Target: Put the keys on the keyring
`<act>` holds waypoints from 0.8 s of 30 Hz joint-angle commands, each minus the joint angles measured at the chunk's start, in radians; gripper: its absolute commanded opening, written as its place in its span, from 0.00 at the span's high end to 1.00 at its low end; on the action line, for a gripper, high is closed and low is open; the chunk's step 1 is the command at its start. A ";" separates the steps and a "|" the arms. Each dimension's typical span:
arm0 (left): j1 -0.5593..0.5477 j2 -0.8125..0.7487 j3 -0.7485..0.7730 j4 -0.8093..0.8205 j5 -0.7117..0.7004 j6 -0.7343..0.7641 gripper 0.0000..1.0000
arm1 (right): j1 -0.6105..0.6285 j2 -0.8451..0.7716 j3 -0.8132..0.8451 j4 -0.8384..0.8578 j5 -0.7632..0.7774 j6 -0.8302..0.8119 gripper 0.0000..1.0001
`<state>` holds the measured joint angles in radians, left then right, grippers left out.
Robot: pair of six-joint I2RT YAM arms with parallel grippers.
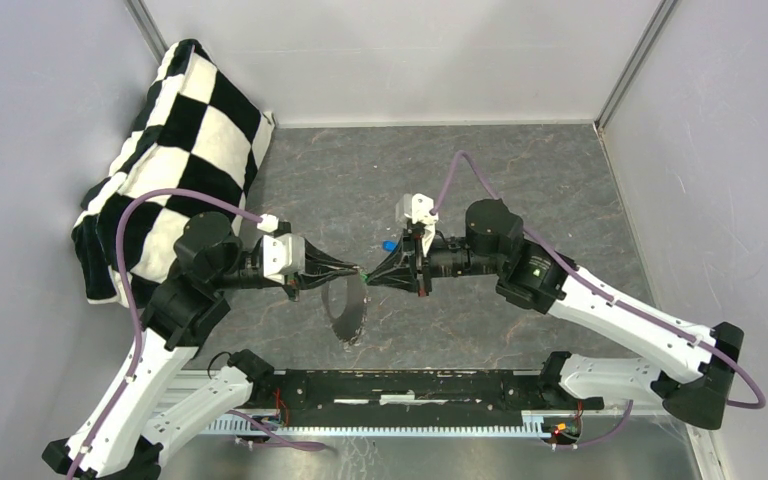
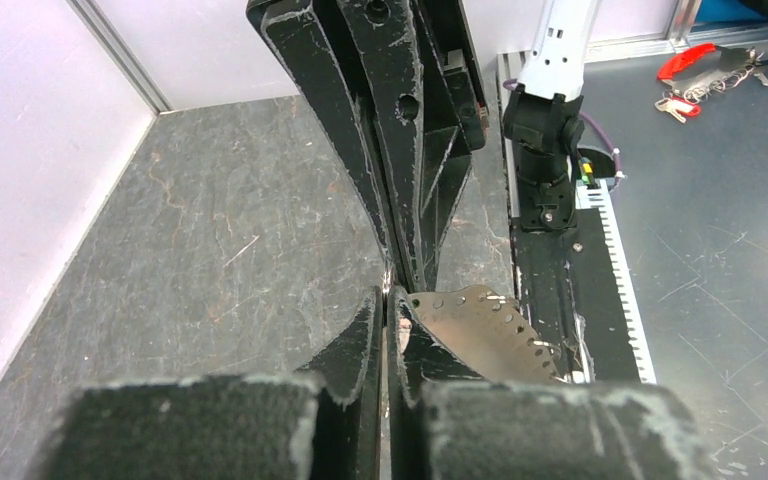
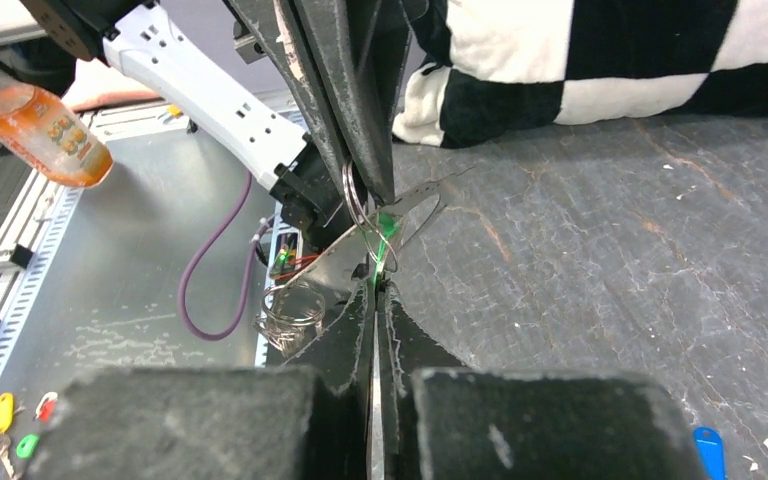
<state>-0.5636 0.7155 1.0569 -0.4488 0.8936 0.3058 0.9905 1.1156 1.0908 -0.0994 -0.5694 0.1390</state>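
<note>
My left gripper (image 1: 357,271) and right gripper (image 1: 371,277) meet tip to tip above the middle of the table. The left gripper (image 2: 392,298) is shut on the rim of the keyring (image 2: 480,330), a grey oval metal piece with a row of small holes along its edge. It hangs below the tips (image 1: 345,312). The right gripper (image 3: 376,285) is shut on the green key (image 3: 388,226), whose green head sticks out at the keyring's edge (image 3: 418,205). A thin wire loop (image 3: 352,196) sits beside it. The blue key (image 1: 388,244) lies on the table, also in the right wrist view (image 3: 708,450).
A black-and-white checkered cushion (image 1: 175,150) leans in the back left corner. White walls close in the dark stone table (image 1: 520,170). A black rail (image 1: 410,390) runs along the near edge. Beyond it are an orange bottle (image 3: 40,125) and spare rings (image 3: 293,308).
</note>
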 commanded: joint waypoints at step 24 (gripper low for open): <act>-0.003 -0.011 0.026 0.040 0.039 0.003 0.98 | 0.005 0.048 0.178 0.022 -0.055 -0.092 0.61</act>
<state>-0.5636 0.7143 1.0573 -0.4534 0.9012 0.3061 0.9947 1.1606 1.2469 -0.1444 -0.5888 0.0326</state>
